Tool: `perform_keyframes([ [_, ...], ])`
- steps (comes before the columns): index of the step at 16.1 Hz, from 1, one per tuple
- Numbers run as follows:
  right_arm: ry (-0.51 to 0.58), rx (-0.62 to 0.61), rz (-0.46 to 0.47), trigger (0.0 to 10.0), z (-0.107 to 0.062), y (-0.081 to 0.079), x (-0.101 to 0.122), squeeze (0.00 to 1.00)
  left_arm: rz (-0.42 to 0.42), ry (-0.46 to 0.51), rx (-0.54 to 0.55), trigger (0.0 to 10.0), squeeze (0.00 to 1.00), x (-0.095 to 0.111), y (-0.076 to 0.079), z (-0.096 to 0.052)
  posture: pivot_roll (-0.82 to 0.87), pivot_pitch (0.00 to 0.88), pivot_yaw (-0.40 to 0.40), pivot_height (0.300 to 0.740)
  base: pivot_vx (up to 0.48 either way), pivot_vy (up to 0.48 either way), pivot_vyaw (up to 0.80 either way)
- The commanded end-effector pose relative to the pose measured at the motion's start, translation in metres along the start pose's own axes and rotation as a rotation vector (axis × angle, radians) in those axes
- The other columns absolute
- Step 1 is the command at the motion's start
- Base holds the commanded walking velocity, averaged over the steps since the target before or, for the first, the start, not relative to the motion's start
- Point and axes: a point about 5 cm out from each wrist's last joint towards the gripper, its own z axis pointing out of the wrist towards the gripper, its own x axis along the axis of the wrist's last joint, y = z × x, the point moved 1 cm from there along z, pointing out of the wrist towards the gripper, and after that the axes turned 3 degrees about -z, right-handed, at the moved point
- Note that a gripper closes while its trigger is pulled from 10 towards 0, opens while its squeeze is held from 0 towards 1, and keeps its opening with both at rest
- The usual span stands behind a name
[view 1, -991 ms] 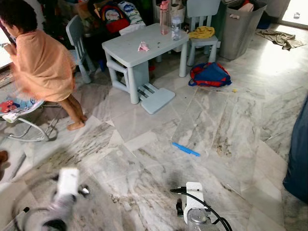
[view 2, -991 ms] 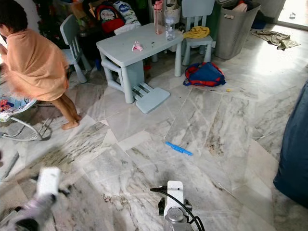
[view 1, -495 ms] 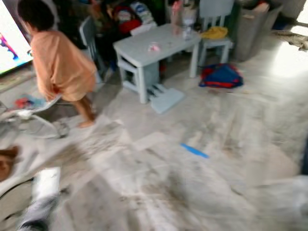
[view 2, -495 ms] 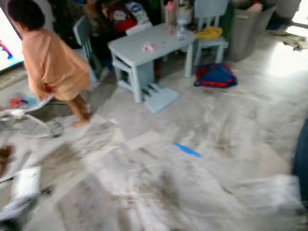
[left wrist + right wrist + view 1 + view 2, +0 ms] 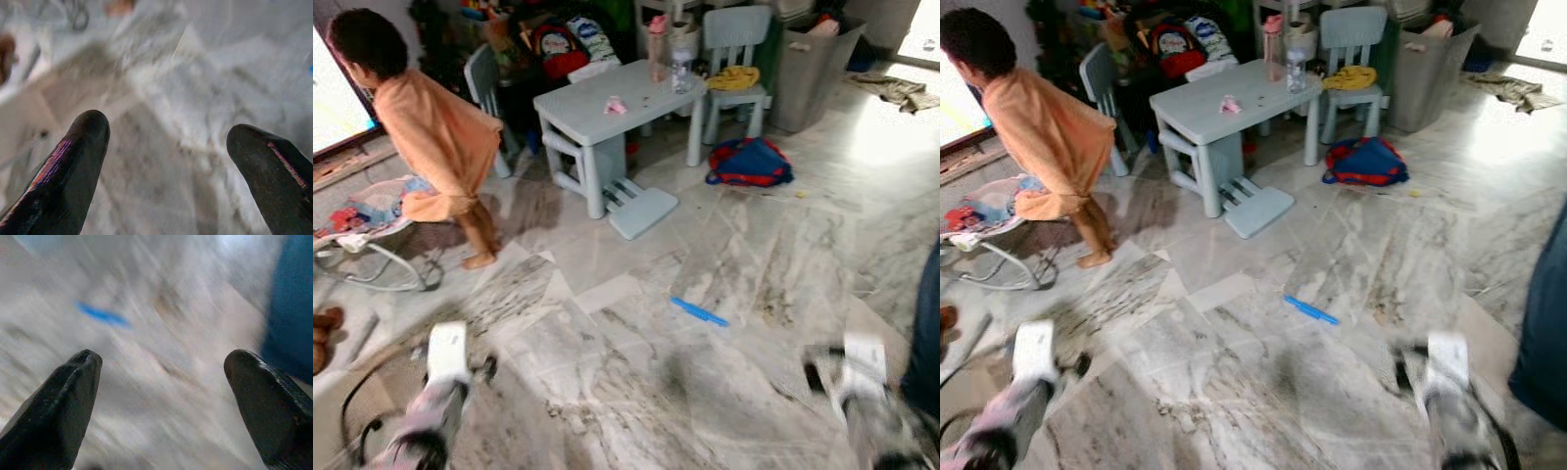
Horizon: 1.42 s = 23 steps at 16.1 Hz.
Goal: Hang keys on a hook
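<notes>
Overhead, both arms hang blurred above veined marble floor [image 5: 636,245]. Left gripper [image 5: 166,147] and right gripper [image 5: 159,377] hold rounded black fingers spread, empty. Flat blue strip [image 5: 698,311] lies at 12 o'clock.

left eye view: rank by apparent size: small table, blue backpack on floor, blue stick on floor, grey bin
1. small table
2. grey bin, cropped at the top edge, so unsure
3. blue backpack
4. blue stick

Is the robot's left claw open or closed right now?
Open. In the left wrist view the left claw has its two black fingers far apart, with only bare marble floor between them and nothing held.
</notes>
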Motion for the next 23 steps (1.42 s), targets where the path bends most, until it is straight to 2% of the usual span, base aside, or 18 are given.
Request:
perform_keyframes([
  [1, 0.075, 0.030, 0.023, 10.0, 0.004, -0.005, 0.018, 0.00, 0.026, 0.095, -0.004, 10.0, 0.00, 0.026, 0.000, 0.003, -0.16, 0.000, 0.119, 0.740, 0.000, 0.000, 0.00],
  [2, 0.121, 0.057, 0.040, 10.0, 0.009, -0.011, 0.034, 0.00, 0.013, 0.161, -0.023, 10.0, 0.00, 0.047, 0.006, 0.005, -0.16, 0.000, 0.126, 0.740, 0.000, 0.000, 0.00],
  [3, 0.183, 0.114, 0.051, 10.0, 0.014, -0.024, 0.057, 0.00, 0.036, 0.253, -0.050, 10.0, 0.00, 0.073, 0.016, 0.006, -0.16, 0.000, 0.128, 0.740, 0.000, 0.000, 0.00],
  [4, 0.201, 0.130, 0.047, 10.0, 0.015, -0.028, 0.064, 0.00, 0.042, 0.279, -0.060, 10.0, 0.00, 0.080, 0.020, 0.006, -0.16, 0.000, 0.129, 0.740, 0.000, 0.000, 0.00],
  [6, 0.376, 0.234, -0.002, 10.0, 0.019, -0.062, 0.121, 0.00, 0.040, 0.411, -0.137, 10.0, 0.00, 0.122, 0.045, 0.004, -0.16, 0.000, 0.136, 0.740, 0.000, 0.000, 0.00],
  [7, 0.443, 0.254, -0.028, 10.0, 0.017, -0.071, 0.140, 0.00, 0.059, 0.458, -0.167, 10.0, 0.00, 0.135, 0.054, 0.002, -0.16, 0.000, 0.136, 0.740, 0.000, 0.000, 0.00],
  [8, 0.509, 0.274, -0.051, 10.0, 0.014, -0.080, 0.157, 0.00, 0.127, 0.533, -0.162, 10.0, 0.00, 0.150, 0.062, -0.003, -0.15, 0.000, 0.134, 0.740, 0.000, 0.000, 0.00],
  [9, 0.546, 0.302, -0.057, 10.0, 0.011, -0.086, 0.167, 0.00, 0.156, 0.583, -0.162, 10.0, 0.00, 0.158, 0.066, -0.006, -0.14, 0.000, 0.131, 0.740, 0.000, 0.000, 0.00],
  [10, 0.610, 0.341, -0.105, 10.0, 0.005, -0.094, 0.178, 0.00, 0.128, 0.652, -0.232, 10.0, 0.00, 0.171, 0.073, -0.013, -0.13, 0.000, 0.124, 0.740, 0.000, 0.000, 0.00],
  [11, 0.644, 0.398, -0.140, 10.0, -0.002, -0.100, 0.180, 0.00, 0.132, 0.698, -0.285, 10.0, 0.00, 0.176, 0.077, -0.018, -0.12, 0.000, 0.113, 0.740, 0.000, 0.000, 0.00],
  [12, 0.652, 0.433, -0.140, 10.0, -0.005, -0.102, 0.179, 0.00, 0.137, 0.707, -0.304, 10.0, 0.00, 0.176, 0.077, -0.020, -0.12, 0.000, 0.106, 0.740, 0.000, 0.000, 0.00],
  [14, 0.653, 0.468, -0.144, 10.0, -0.021, -0.102, 0.160, 0.00, 0.136, 0.728, -0.326, 10.0, 0.00, 0.159, 0.068, -0.030, -0.10, 0.000, 0.088, 0.740, 0.000, 0.000, 0.00],
  [17, 0.602, 0.423, -0.031, 10.0, -0.040, -0.096, 0.135, 0.00, 0.132, 0.771, -0.330, 10.0, 0.00, 0.126, 0.061, -0.055, -0.10, 0.000, 0.087, 0.740, 0.000, 0.000, 0.00],
  [18, 0.600, 0.412, -0.016, 10.0, -0.047, -0.095, 0.130, 0.00, 0.164, 0.782, -0.331, 10.0, 0.00, 0.115, 0.062, -0.061, -0.11, 0.000, 0.089, 0.740, 0.000, 0.000, 0.00],
  [20, 0.564, 0.330, 0.032, 10.0, -0.057, -0.085, 0.120, 0.00, 0.175, 0.765, -0.274, 10.0, 0.00, 0.095, 0.053, -0.070, -0.12, 0.000, 0.096, 0.740, 0.000, 0.000, 0.00],
  [21, 0.562, 0.322, 0.047, 10.0, -0.066, -0.081, 0.119, 0.00, 0.172, 0.761, -0.270, 10.0, 0.00, 0.092, 0.052, -0.076, -0.12, 0.000, 0.095, 0.740, 0.000, 0.000, 0.00],
  [23, 0.523, 0.329, 0.007, 10.0, -0.079, -0.078, 0.112, 0.00, 0.172, 0.750, -0.293, 10.0, 0.00, 0.089, 0.054, -0.085, -0.13, 0.000, 0.088, 0.740, 0.000, 0.000, 0.00],
])
